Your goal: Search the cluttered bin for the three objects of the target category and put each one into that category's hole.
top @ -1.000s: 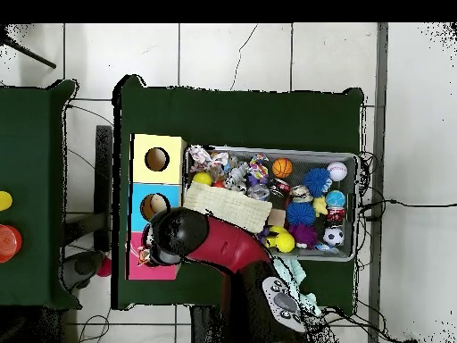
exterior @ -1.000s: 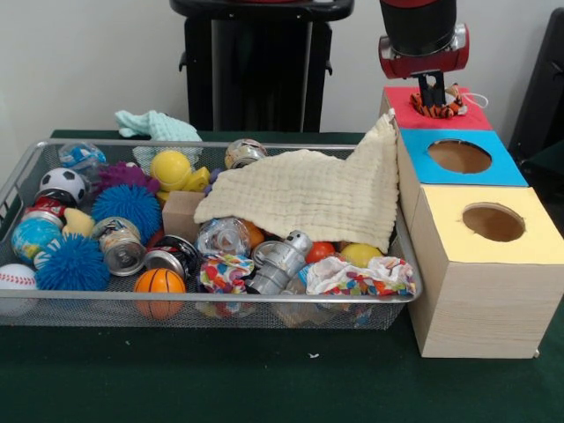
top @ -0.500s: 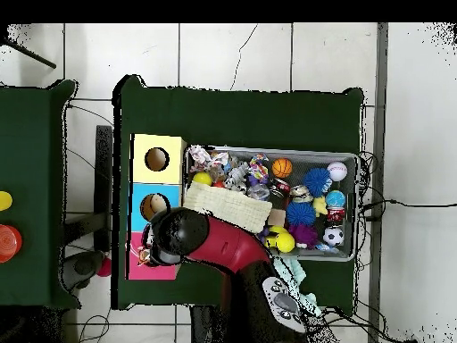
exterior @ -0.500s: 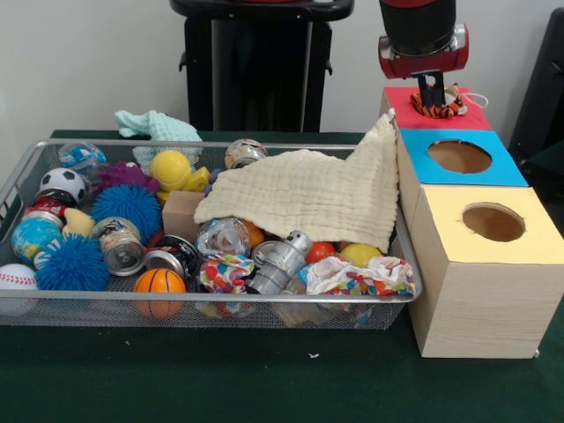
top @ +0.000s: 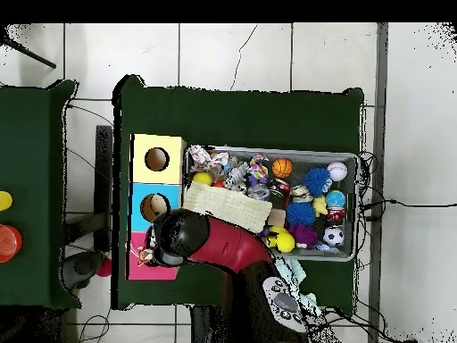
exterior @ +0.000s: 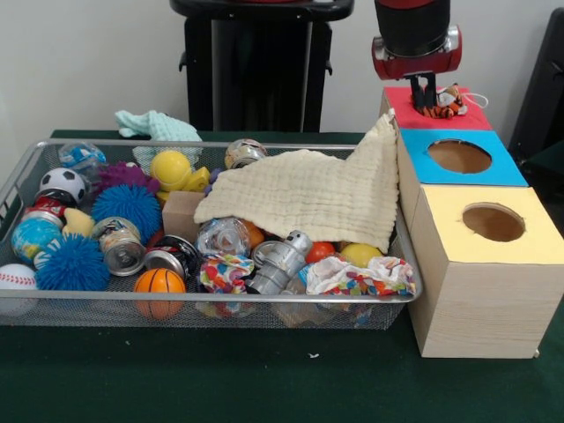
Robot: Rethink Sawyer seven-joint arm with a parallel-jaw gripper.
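Overhead, the gripper (exterior: 420, 88) hangs above the red box (exterior: 401, 101) — finger state cannot be told. A striped plush tiger (exterior: 443, 104) lies on that box's top, just at the gripper's 3 o'clock. Wire-mesh bin (exterior: 53, 304) holds spiky balls, cans, crumpled wrappers — cream cloth (exterior: 308, 196) draped over.

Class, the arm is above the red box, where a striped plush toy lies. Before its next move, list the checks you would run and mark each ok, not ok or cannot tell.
1. Hand over the red box: ok.
2. Striped plush toy dropped inside the red box: not ok, it lies on top.
3. Hand open or shut: cannot tell.
4. Blue box hole unblocked: ok.
5. Yellow box hole unblocked: ok.
6. Cream cloth clear of the bin's items: not ok, it covers some.
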